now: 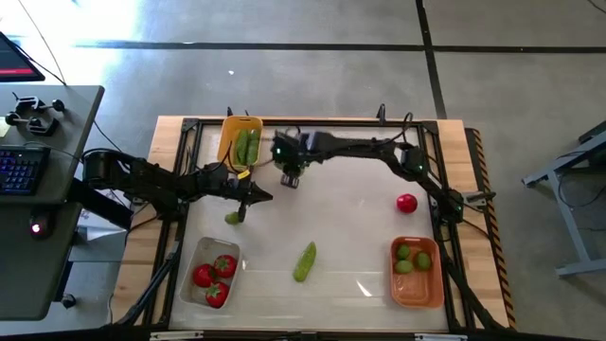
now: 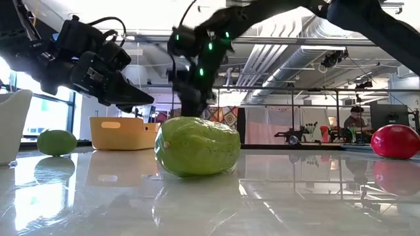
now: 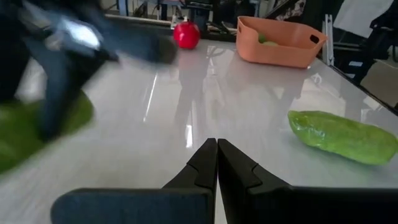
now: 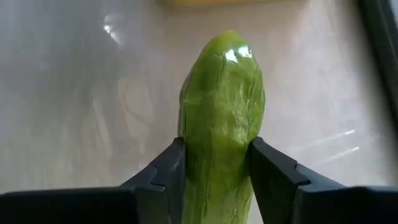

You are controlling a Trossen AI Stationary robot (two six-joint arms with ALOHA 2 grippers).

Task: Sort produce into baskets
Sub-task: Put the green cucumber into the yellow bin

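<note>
Cucumber (image 4: 221, 124) clamped in my R gripper (image 4: 217, 163), by far yellow basket (image 1: 230, 135); L gripper (image 3: 217, 163) shut, empty.

Overhead view straight down, table-level view across, two wrist close-ups

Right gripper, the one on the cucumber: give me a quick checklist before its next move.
1. Right gripper shut on held cucumber: ok.
2. Grip centred: cannot tell, lower end hidden.
3. Yellow basket has room beside its cucumbers: ok.
4. Left gripper shut, empty, close by: not ok, could crowd the path.
5. Still unsorted: tomato, loose cucumber, lime: not ok.
</note>
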